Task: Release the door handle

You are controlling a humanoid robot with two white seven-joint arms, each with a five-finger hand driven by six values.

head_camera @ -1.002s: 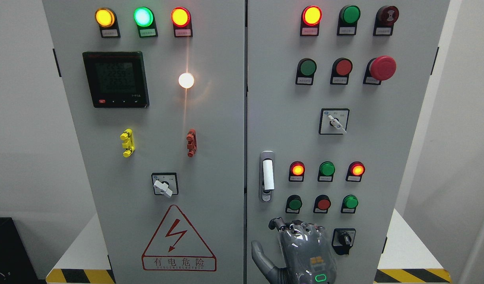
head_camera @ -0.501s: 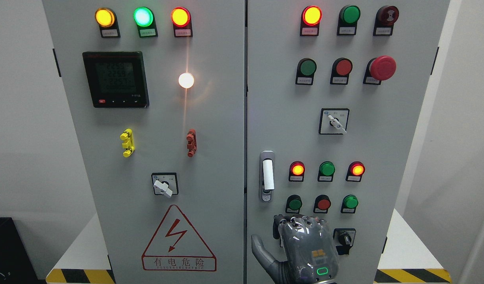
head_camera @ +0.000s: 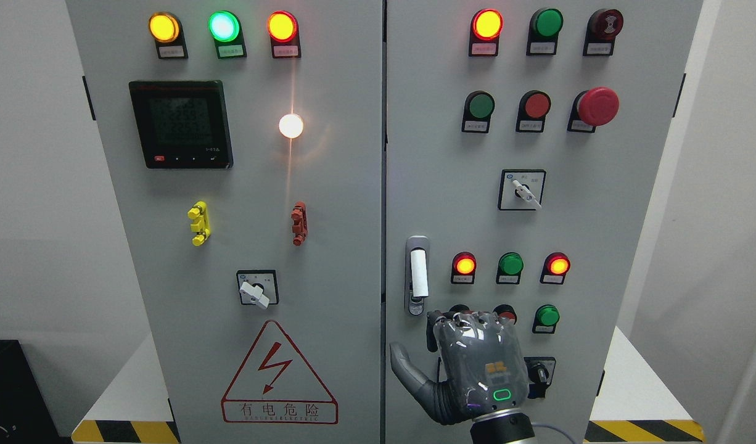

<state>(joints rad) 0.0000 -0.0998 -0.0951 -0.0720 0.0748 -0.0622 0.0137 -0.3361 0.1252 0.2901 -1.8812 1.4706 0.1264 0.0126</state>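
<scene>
The door handle (head_camera: 418,274) is a silver plate with a white upright lever, set at the left edge of the right cabinet door (head_camera: 433,172). My right hand (head_camera: 443,345) rises from the bottom edge in front of that door, its back toward the camera. It sits just below and right of the handle and does not touch it. The thumb (head_camera: 407,370) is spread out to the left, the fingers bend forward toward the panel, and nothing is in its grasp. The hand hides parts of two lower buttons and a rotary switch.
The grey cabinet has two shut doors carrying lit indicator lamps, push buttons, a red emergency stop (head_camera: 597,106), selector switches (head_camera: 523,191), a black meter (head_camera: 180,123) and a warning triangle (head_camera: 279,376). White walls flank it. Yellow-black hazard tape (head_camera: 125,431) marks the base.
My right hand has moved upward along the right door, from below the lower buttons to just under the handle. The handle and doors have not moved.
</scene>
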